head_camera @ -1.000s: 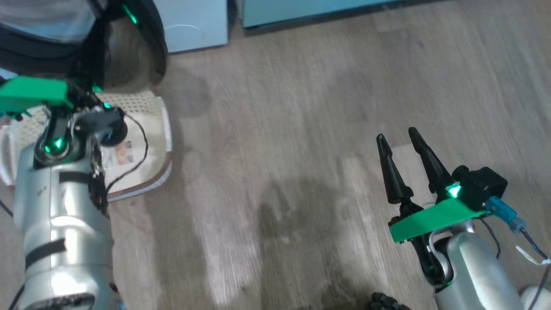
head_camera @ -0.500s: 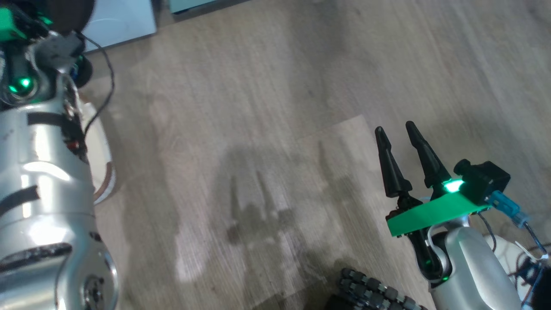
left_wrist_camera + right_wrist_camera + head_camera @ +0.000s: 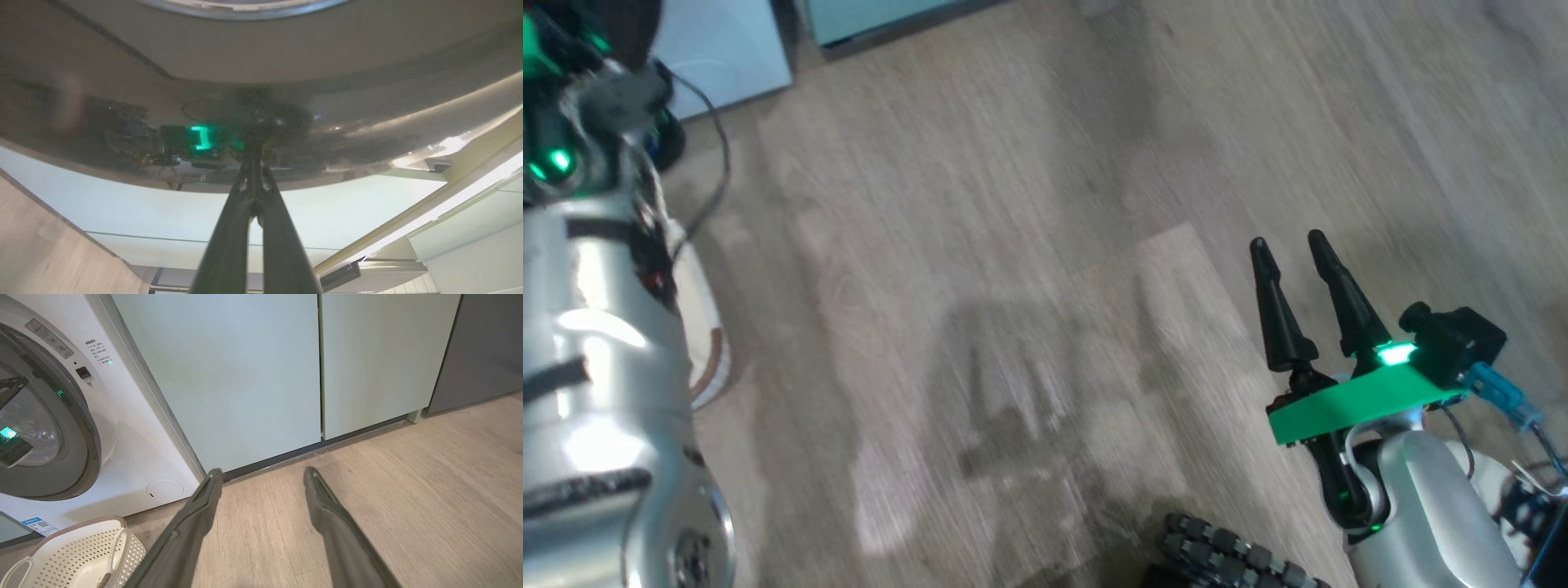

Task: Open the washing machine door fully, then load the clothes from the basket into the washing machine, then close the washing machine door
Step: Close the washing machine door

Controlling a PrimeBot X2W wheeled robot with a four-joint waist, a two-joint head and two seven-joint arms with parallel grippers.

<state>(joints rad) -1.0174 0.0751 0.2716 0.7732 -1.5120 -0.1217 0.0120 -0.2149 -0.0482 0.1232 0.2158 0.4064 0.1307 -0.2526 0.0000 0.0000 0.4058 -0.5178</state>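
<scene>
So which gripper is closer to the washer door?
Left. The left gripper, shut, has its tips right at the door, on its glossy rim. The right gripper is open, off to the side over the floor, pointing at the cabinets.

The washing machine (image 3: pixel 135 428) stands at the left of my right wrist view, with the cabinets (image 3: pixel 253 375) just beside it on its right. The washing machine door (image 3: pixel 49 465) sits in the machine's front, and the small round flap (image 3: pixel 164 491) lies below it and to its right. The basket (image 3: pixel 77 547) rests on the floor (image 3: pixel 408 490) before the machine, under the door. My left gripper (image 3: pixel 254 183) touches the door's rim. My right gripper (image 3: pixel 262 471) hangs above the floor, well to the right of the basket.
</scene>
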